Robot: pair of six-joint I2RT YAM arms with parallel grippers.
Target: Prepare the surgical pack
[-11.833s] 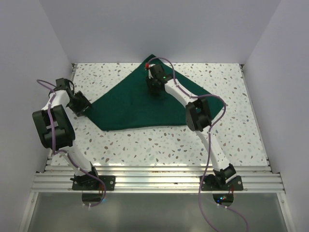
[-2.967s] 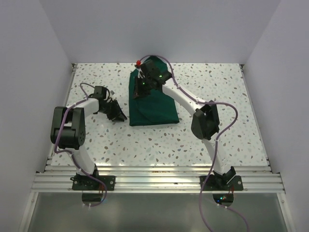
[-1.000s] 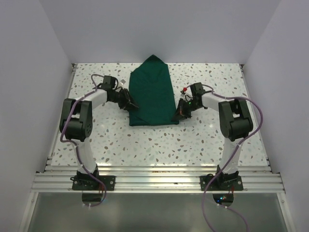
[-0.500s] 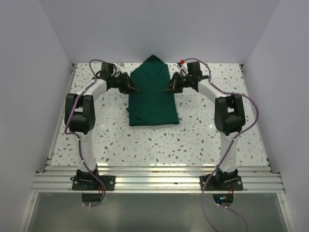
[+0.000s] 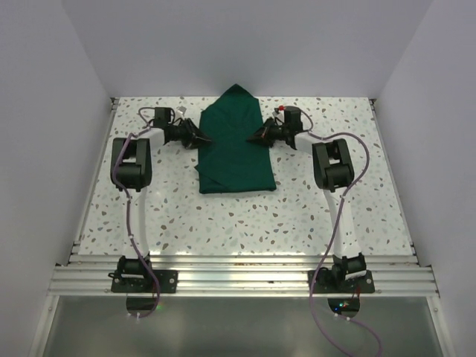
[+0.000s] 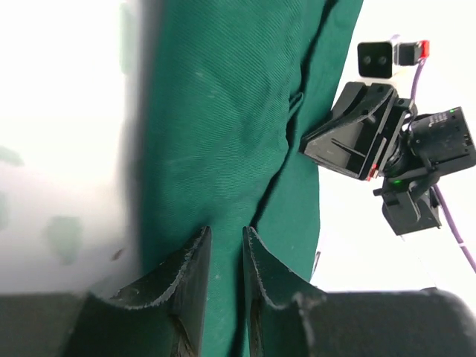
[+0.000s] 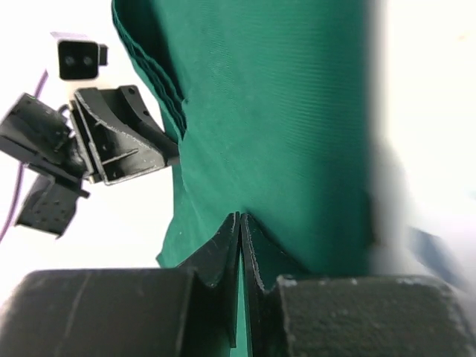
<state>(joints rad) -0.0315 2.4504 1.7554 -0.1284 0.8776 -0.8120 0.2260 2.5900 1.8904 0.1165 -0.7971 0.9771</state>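
The surgical pack (image 5: 236, 149) is lying folded toward 12 o'clock on the table (image 5: 223, 216). The left gripper (image 5: 199, 139), jaws slightly apart, and the right gripper (image 5: 258, 136), jaws pressed together, are flanking its 9 and 3 o'clock edges, probably readying another fold

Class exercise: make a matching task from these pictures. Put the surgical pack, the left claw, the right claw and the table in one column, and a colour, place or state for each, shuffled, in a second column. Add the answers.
Column 1
1. surgical pack
2. left claw
3. right claw
4. table

Column 2
A. white with dark speckles
B. almost closed, at the pack's right edge
C. dark green, folded, lying flat
D. narrowly open, at the pack's left edge

Pairs: 1-C, 2-D, 3-B, 4-A
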